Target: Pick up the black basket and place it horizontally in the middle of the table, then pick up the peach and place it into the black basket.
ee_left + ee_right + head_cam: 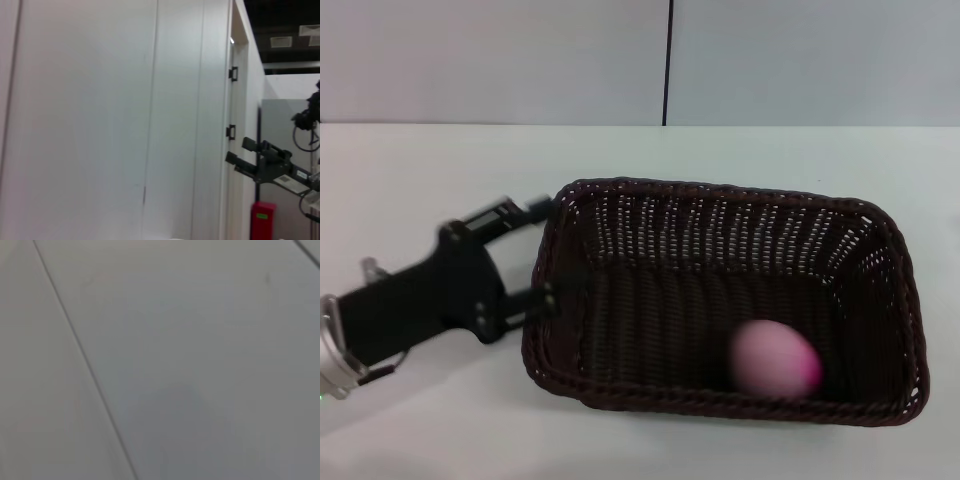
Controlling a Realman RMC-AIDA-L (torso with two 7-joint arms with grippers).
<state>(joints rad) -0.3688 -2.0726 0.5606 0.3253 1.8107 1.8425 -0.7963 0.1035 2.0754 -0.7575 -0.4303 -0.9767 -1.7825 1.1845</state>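
Observation:
The black basket (620, 300) lies lengthwise across the white table (420, 180), right of centre. The peach (775, 358) is inside it, on the basket floor near the front right, and looks blurred. My left gripper (548, 255) is open and empty. It is just outside the basket's left end, with its fingertips (542, 209) at the rim. My right arm does not show in the head view. A black gripper (241, 151) far off in the left wrist view looks like my right one, raised, with its fingers apart.
The back wall has a dark vertical seam (667, 60) behind the table. The left wrist view shows a white wall, a door frame (232, 100) and a red box (263, 220). The right wrist view shows only a plain grey surface.

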